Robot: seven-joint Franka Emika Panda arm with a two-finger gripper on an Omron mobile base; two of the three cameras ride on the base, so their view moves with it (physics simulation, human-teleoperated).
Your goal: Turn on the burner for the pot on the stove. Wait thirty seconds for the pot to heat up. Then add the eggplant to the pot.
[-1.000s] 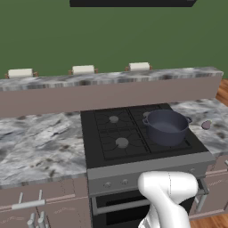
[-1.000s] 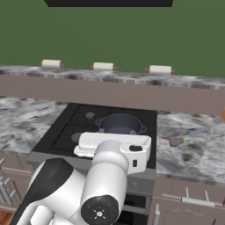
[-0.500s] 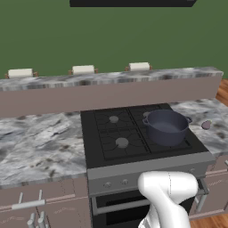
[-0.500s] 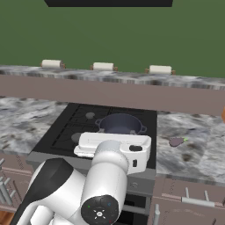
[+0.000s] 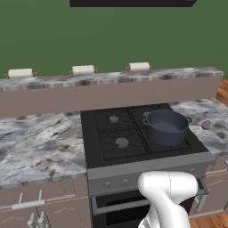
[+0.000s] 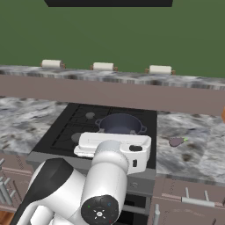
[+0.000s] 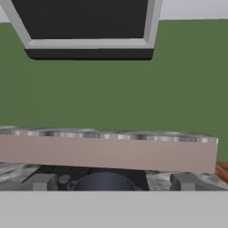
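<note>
Evidently pot (image 5: 166,127) sits on stove (image 5: 111,147).

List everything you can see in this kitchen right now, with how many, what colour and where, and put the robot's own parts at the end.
stove: one, black with a grey front panel, set in the counter.
pot: one, dark blue-grey, on the stove's front right burner.
eggplant: one, dull purple, on the counter right of the stove, apart from the pot.
counter: one, grey marbled, on both sides of the stove.
ledge: one, brownish with a marbled top, behind the stove.
rolls: three, pale, spaced behind the ledge.
hood: one, dark with a pale frame, above the stove.
arm: one, white with dark joints, in front of the stove.
gripper: one, grey tips, open, pointing over the pot.
</note>
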